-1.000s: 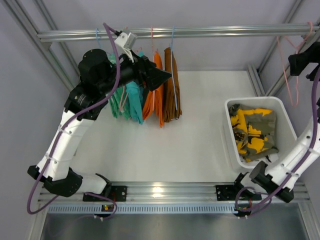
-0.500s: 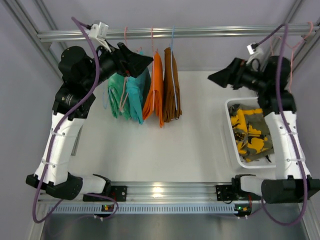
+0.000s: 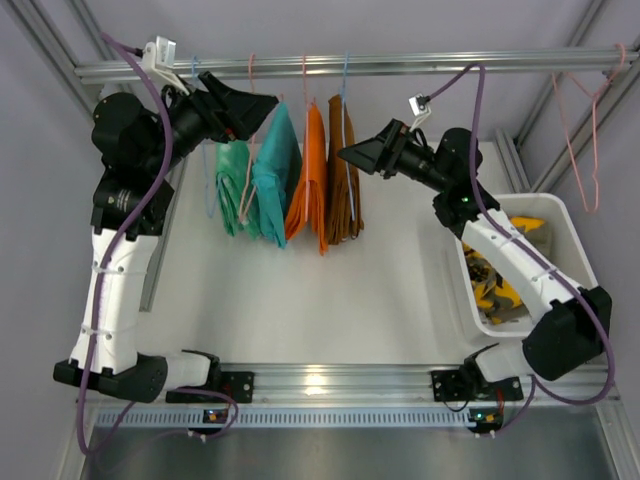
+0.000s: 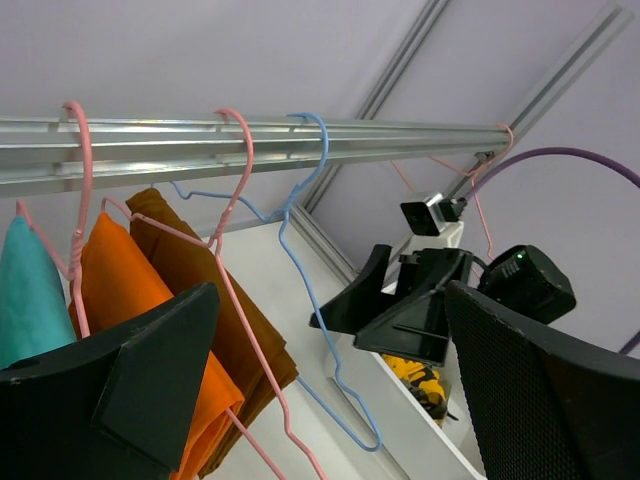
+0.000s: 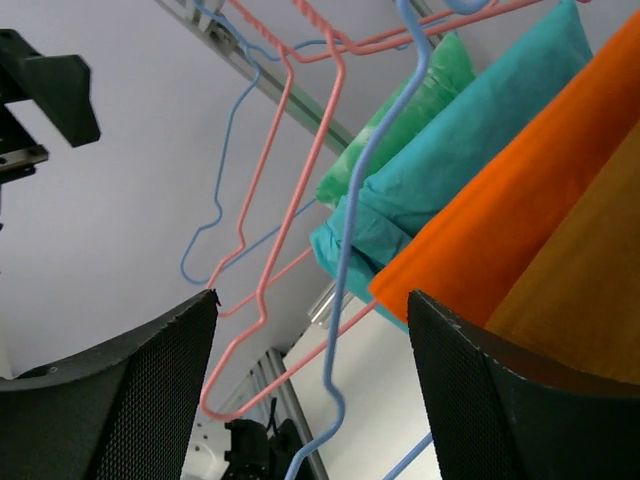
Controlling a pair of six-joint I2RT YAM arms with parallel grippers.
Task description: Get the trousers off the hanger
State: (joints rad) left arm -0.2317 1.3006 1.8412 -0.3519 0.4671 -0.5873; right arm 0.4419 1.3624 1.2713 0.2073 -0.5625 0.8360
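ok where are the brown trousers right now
Top view: the brown trousers hang rightmost on the rail, next to the orange trousers, with the right gripper just beyond.

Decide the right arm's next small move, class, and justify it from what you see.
Probably ease the right gripper leftward and close it on the brown trousers. Its fingers are open and aimed at that pair, which hangs nearest it on the rail and is not yet gripped.
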